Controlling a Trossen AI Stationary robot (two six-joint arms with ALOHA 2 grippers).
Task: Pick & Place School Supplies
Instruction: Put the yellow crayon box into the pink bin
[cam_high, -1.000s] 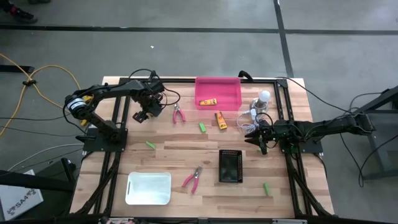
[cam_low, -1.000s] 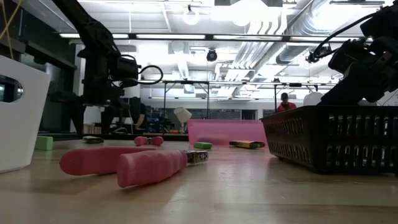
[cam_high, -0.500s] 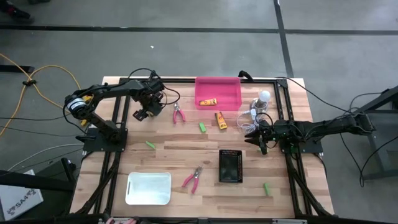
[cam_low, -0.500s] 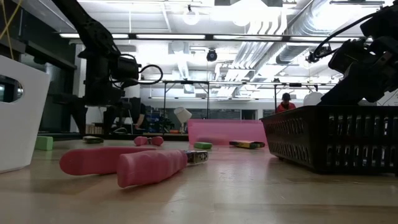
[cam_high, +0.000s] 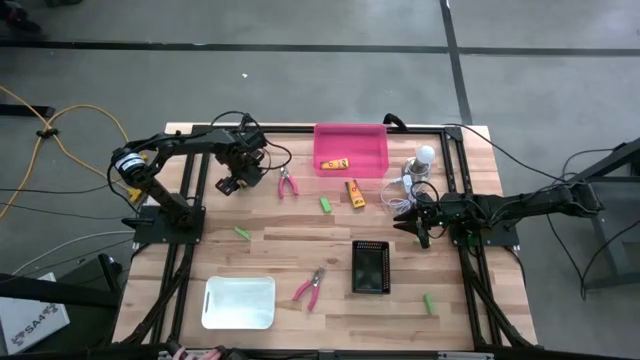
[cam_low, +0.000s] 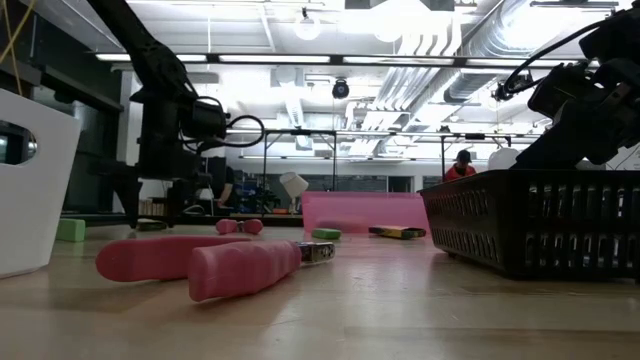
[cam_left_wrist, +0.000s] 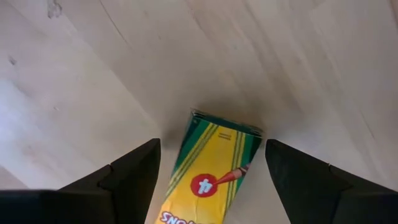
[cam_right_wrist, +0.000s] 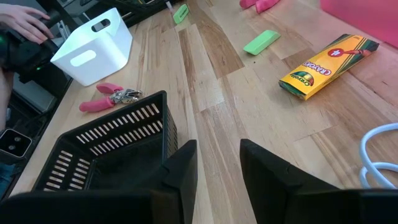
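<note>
My left gripper (cam_left_wrist: 212, 149) stands open at the far left of the table, its fingers on either side of a yellow crayon box (cam_left_wrist: 208, 177) lying flat on the wood. In the high view that gripper (cam_high: 228, 183) hides the box. Another crayon box (cam_high: 354, 192) lies beside the pink bin (cam_high: 350, 148), and a third (cam_high: 335, 164) lies inside it. Pink pliers (cam_high: 287, 184) lie right of the left gripper, a second pair (cam_high: 310, 287) near the front. Green blocks (cam_high: 326, 204) (cam_high: 242, 233) (cam_high: 428, 301) are scattered. My right gripper (cam_high: 420, 228) waits at the right, open and holding nothing.
A black basket (cam_high: 370, 268) stands left of the right gripper, and a white bin (cam_high: 239, 302) at the front left. A white bulb (cam_high: 425, 155) with coiled cable sits at the back right. A person's hand (cam_right_wrist: 25, 25) shows beyond the table.
The left arm has shifted slightly and come lower over the crayon box. The right arm has not moved.
</note>
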